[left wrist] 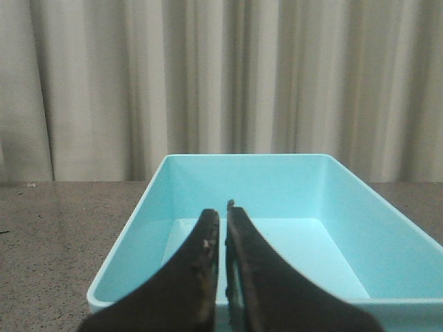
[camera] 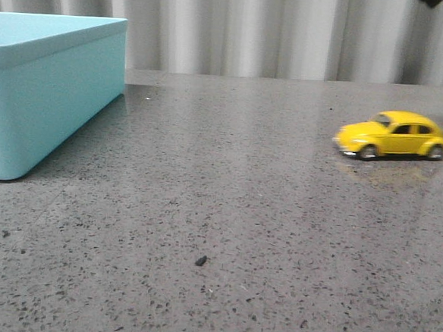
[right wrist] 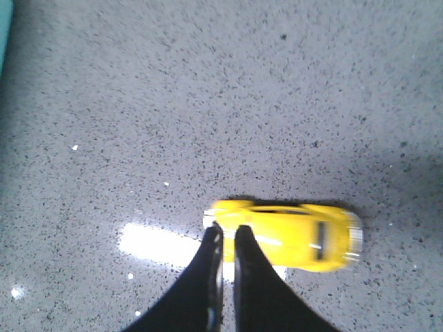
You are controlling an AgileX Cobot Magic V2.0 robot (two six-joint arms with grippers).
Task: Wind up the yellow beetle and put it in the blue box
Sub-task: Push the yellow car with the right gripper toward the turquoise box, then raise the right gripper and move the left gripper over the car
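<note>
The yellow beetle point(camera: 392, 135) stands on its wheels on the grey table at the right, nose toward the left. In the right wrist view it point(right wrist: 291, 234) lies under my right gripper point(right wrist: 228, 232), whose black fingers are shut and empty above the car's front end. The blue box point(camera: 37, 85) stands at the left edge of the table. In the left wrist view my left gripper point(left wrist: 221, 216) is shut and empty, hanging above the near rim of the blue box point(left wrist: 138, 214), whose inside is bare. Only the tip of my right gripper shows in the front view, at the top right.
The speckled grey table point(camera: 226, 212) carries a small dark crumb point(camera: 200, 261) near the front middle. A pleated pale curtain point(camera: 292, 30) closes off the back. A bright light reflection point(right wrist: 156, 245) lies on the table beside the car.
</note>
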